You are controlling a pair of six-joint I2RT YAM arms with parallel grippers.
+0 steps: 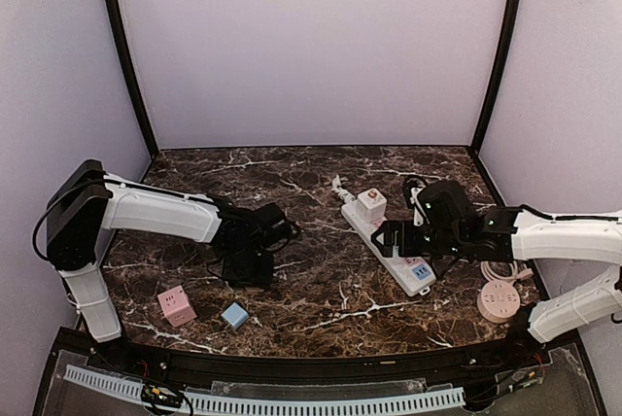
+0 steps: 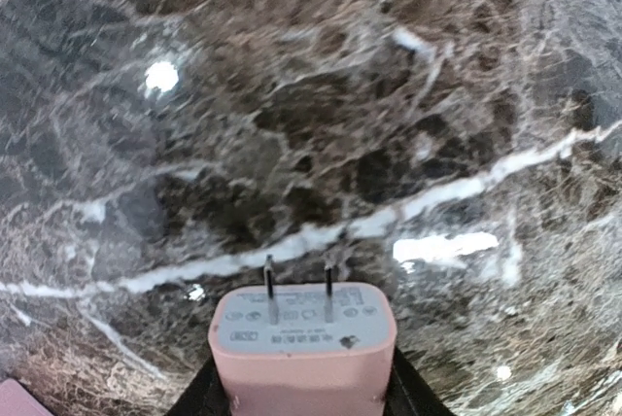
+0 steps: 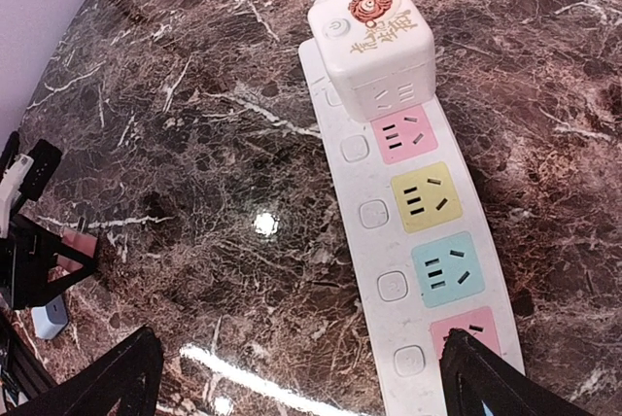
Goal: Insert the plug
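My left gripper (image 1: 245,262) hangs over the left-middle of the marble table, shut on a pink plug (image 2: 303,343). The plug's two metal prongs point away from the wrist, above bare marble. In the left wrist view the black fingers (image 2: 416,395) flank the plug's sides. The white power strip (image 1: 397,249) lies at the right, with pink, yellow, blue and pink sockets (image 3: 428,197). A white cube adapter (image 3: 374,42) is plugged into its far end. My right gripper (image 3: 306,377) is open and empty, well above the strip's middle, with one finger (image 3: 486,377) over the near pink socket.
A pink cube adapter (image 1: 176,305) and a small blue cube (image 1: 234,315) lie near the front left. A pink round socket (image 1: 497,300) with a coiled cord sits at the front right. A white cable end (image 1: 339,188) lies beyond the strip.
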